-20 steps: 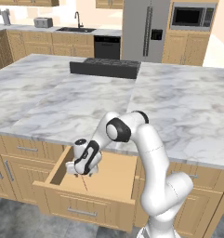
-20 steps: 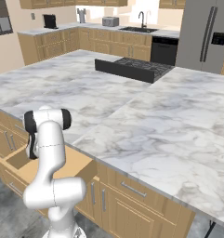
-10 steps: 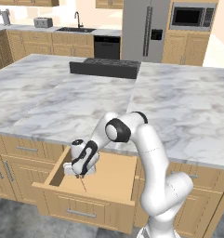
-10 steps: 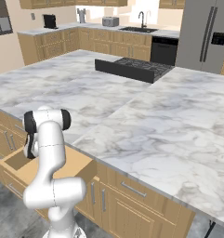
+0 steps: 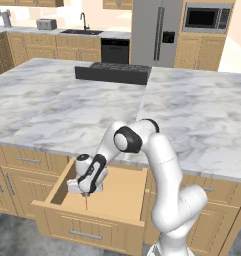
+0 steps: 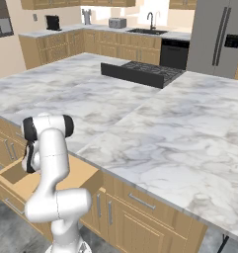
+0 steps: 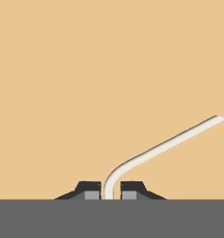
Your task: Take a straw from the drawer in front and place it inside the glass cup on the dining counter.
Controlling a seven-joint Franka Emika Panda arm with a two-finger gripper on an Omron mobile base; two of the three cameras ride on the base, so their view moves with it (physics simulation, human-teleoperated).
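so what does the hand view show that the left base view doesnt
Hand view alone: the hand open around the straw, whose bent top angles away over the drawer floor. Left base view alone: the open drawer with its silver handle, the marble dining counter, the stovetop and the fridge. Both share the hand low inside the drawer, with the straw beneath it.

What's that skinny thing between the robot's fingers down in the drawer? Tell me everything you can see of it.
It is a straw: a very thin, smooth tube, pale whitish in the hand view, with a curved bend from which a long straight stretch runs away. The gripper is open around it below the bend, one dark fingertip each side. Behind it is the light-wood floor of the open drawer. In the left base view it shows as a thin reddish line below the hand, inside the drawer.
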